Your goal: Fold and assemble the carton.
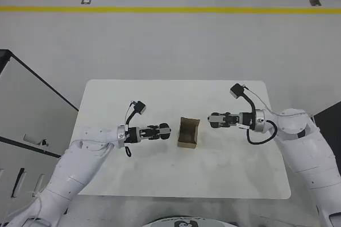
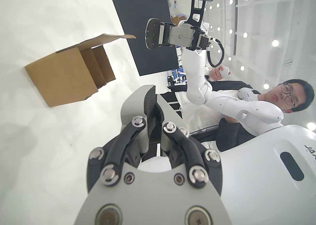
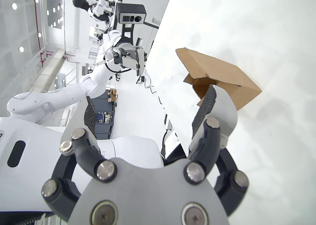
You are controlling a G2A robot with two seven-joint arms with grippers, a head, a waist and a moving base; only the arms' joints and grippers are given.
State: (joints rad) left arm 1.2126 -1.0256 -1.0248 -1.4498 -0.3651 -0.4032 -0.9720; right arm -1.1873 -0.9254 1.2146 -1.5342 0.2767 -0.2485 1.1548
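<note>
One carton [image 1: 188, 132], one table [image 1: 159, 102], two pincers: left pincer [image 1: 167, 130], right pincer [image 1: 211, 120].

White arms [image 1: 85, 150], black cables [image 2: 223, 53], left gripper [image 2: 151, 95] grey-plated (silver screws [image 2: 197, 174], black linkages [image 2: 118, 142]).

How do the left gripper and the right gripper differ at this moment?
The left gripper is shut; the right gripper is open. The left gripper is at one side of the carton, the right gripper at the opposite side. Both hold nothing and point toward the carton.
</note>
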